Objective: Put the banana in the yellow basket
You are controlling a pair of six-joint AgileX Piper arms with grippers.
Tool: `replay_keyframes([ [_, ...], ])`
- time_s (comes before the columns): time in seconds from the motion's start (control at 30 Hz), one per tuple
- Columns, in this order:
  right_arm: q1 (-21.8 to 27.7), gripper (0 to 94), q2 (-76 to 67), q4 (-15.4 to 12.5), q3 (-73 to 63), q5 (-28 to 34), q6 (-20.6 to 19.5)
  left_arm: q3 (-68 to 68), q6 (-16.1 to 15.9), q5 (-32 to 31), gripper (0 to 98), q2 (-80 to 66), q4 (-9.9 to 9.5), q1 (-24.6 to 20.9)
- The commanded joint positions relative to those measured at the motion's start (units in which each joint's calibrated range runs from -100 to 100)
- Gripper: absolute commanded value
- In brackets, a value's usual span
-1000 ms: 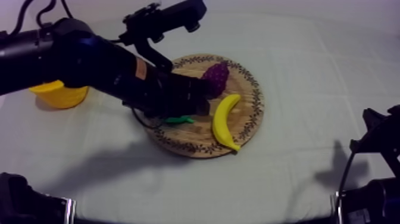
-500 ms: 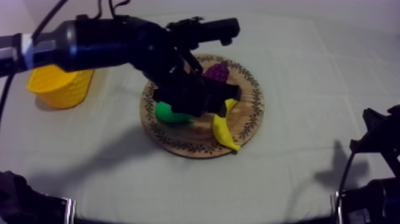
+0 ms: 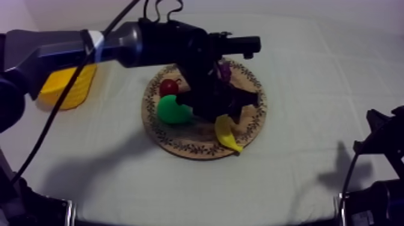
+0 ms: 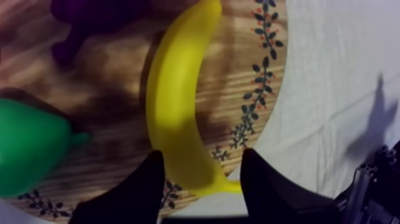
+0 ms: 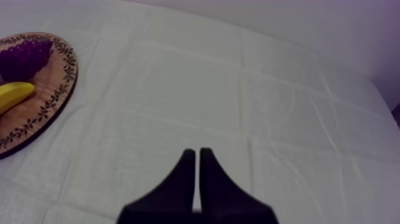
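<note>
Left arm (image 3: 120,45): enters top view at upper left, stretched across to frame centre, wrist bent downward. Left gripper (image 4: 202,156): pointing down, fingers (image 4: 134,190) spread apart, not clamped. Right arm (image 3: 379,144): low at lower right edge of top view, at rest. Right gripper (image 5: 197,152): fingers pressed together, narrow wedge, gripping nothing.

My left arm (image 3: 150,45) is a thick, glossy black tube, with a grey section farther back and a thin white band where the two meet. My left gripper (image 4: 199,179) has two matte black fingers (image 4: 140,190), broad at the base and tapering to blunt tips. My right gripper (image 5: 197,156) has the same black fingers.
</note>
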Motion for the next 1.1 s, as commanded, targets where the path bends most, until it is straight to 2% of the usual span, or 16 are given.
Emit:
replay_keyframes([
  [0.0, 0.0, 0.6, 0.0, 0.0, 0.0, 0.0, 0.0, -1.4, 1.0, 1.6, 49.8, 1.9, -0.24, 0.0],
  [0.33, 0.0, 0.6, 0.0, 0.0, 0.0, 0.0, 0.0, -7.6, 2.6, 8.2, 46.5, 7.4, -0.69, 0.0],
  [0.57, 0.0, 0.6, 0.0, 0.0, 0.0, 0.0, 0.0, -11.0, 3.6, 12.6, 40.4, 10.1, -1.59, 0.0],
  [0.87, 0.0, 0.6, 0.0, 0.0, 0.0, 0.0, 0.0, -12.3, 5.4, 18.2, 34.3, 10.6, -4.51, 0.6],
  [1.07, 0.0, 0.6, 0.0, 0.0, 0.0, 0.0, 0.0, -15.1, 6.6, 23.3, 32.4, 7.4, -8.03, 1.9],
])
